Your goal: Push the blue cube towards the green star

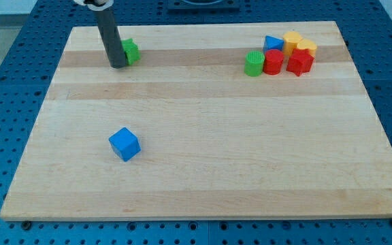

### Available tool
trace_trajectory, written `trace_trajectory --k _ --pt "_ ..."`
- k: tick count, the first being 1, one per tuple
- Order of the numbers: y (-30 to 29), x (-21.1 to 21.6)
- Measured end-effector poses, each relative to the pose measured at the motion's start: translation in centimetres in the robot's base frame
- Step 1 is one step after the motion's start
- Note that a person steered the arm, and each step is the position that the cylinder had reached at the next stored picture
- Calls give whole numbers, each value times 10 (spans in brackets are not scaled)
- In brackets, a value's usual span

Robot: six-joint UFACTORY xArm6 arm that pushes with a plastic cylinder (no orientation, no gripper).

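The blue cube lies on the wooden board at the lower left of the view. The green star sits near the board's top left, partly hidden behind my rod. My tip rests on the board right beside the green star, on its left, and far above the blue cube in the view.
A cluster of blocks sits at the top right: a green cylinder, a red cylinder, a red star-like block, a blue triangular block and yellow blocks. The wooden board lies on a blue perforated table.
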State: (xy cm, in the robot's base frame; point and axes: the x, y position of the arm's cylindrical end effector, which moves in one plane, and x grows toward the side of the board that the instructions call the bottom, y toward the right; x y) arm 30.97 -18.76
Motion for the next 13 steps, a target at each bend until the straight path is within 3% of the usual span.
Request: trace_trajectory --k 1,2,3,4,5,6,7,8,9,11,12,13 --pt "-17 -28" --pt "73 -28" --pt "105 -34" --pt "84 44" --pt "158 96" --pt "175 58" --pt "175 61" --pt "209 176" --pt "176 235" --pt "73 236" --pt "53 237" --pt "33 160"
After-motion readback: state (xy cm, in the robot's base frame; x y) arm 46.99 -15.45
